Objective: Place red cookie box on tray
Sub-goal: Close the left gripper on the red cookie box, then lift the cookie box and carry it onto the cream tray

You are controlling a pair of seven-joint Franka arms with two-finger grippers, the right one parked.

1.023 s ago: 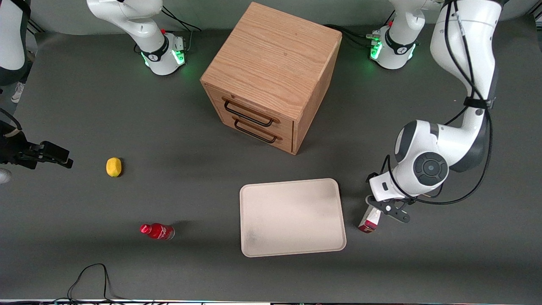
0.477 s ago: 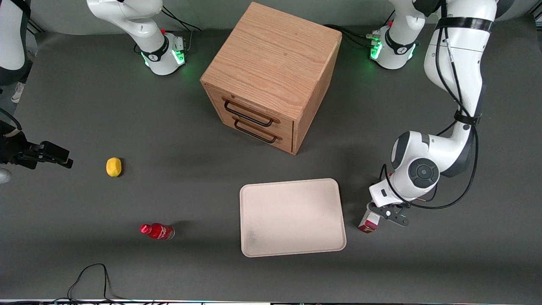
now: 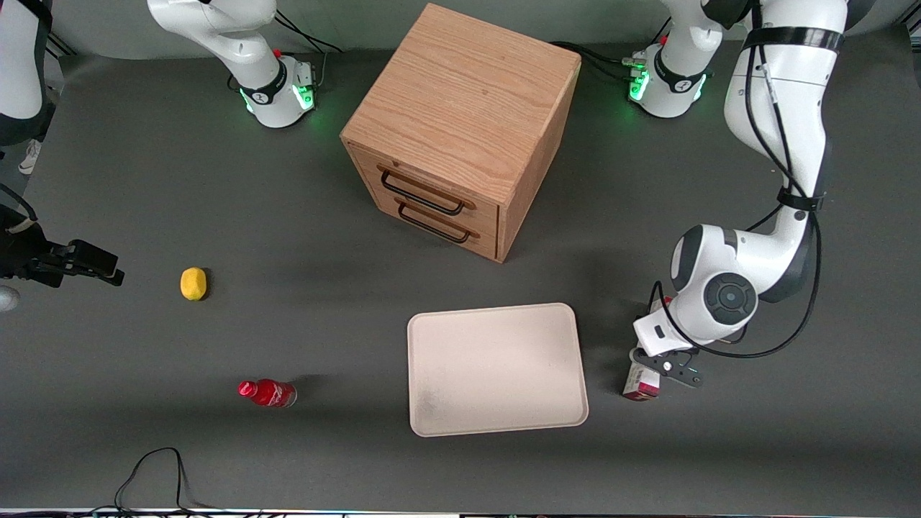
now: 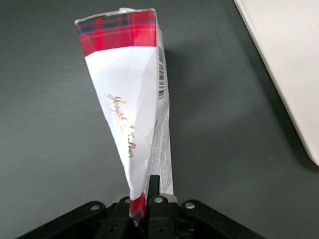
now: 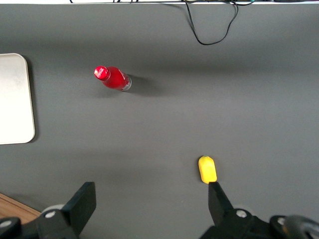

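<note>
The red cookie box [image 4: 130, 107] is pinched around its middle by the gripper [image 4: 144, 211], whose fingers are closed on the carton, and the rest of the box reaches out from the gripper over the dark tabletop [image 4: 45, 149]. In the front view the box [image 3: 642, 381] shows just under the gripper [image 3: 665, 365], not yet over the tray [image 3: 496, 368], which lies beside the gripper toward the parked arm's end of the tabletop, with a strip of bare surface between. Whether the box touches the tabletop or hangs above it cannot be told. The step in hand looks like the carry to the tray. Because the hold is near the middle of a long, slim carton, either end could swing or sag, so the lift should clear the tray's low rim [image 4: 279, 74] before any sideways travel, and the travel should be slow. Bringing the box well inside the tray, lowering until its long face is nearly flat, and only then opening the gripper would keep it from tipping over the rim. Farther off toward the parked arm's end are a wooden cabinet [image 3: 460, 129], a red bottle [image 3: 267, 393] and a yellow lemon [image 3: 193, 283], all well apart from the path.
</note>
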